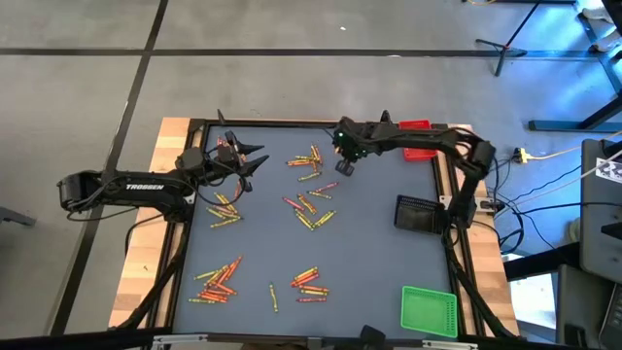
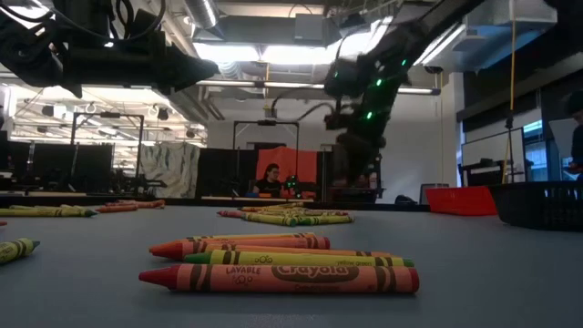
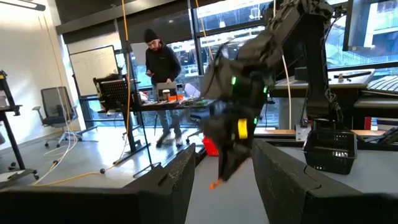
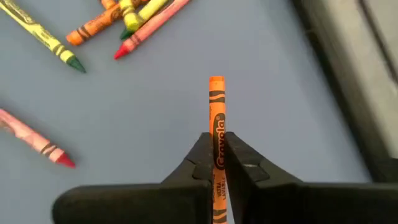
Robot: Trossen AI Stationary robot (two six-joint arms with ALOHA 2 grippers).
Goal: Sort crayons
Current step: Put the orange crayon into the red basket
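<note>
A small heap of crayons (image 2: 282,264) lies closest to the low camera: a red one in front, with yellow, orange and green ones stacked just behind it, all flat on the blue-grey table (image 1: 379,262).

Taking the red tray (image 1: 416,139) at the table's far right corner as the landmark: the right gripper (image 1: 346,167) hangs above the table, a little way from the tray toward the table's middle. Its two dark fingers (image 4: 198,163) are clamped together on a single orange crayon (image 4: 216,134), which stands lengthwise between them with one end poking out past the fingertips. In the right wrist view the bare table surface lies beyond that crayon, with several loose crayons (image 4: 124,25) lying farther off.

More crayons are scattered in clusters (image 1: 309,209) across the table, from near the red tray out to the edge opposite it. A black basket (image 1: 420,213) sits along the same side as the red tray, and a green tray (image 1: 429,311) sits farther still from it, at the next corner.

The left gripper (image 1: 251,156) waits well apart from the red tray, over the opposite side of the table, with its fingers spread apart and nothing between them.

A person (image 3: 160,74) stands in the room beyond the table.
</note>
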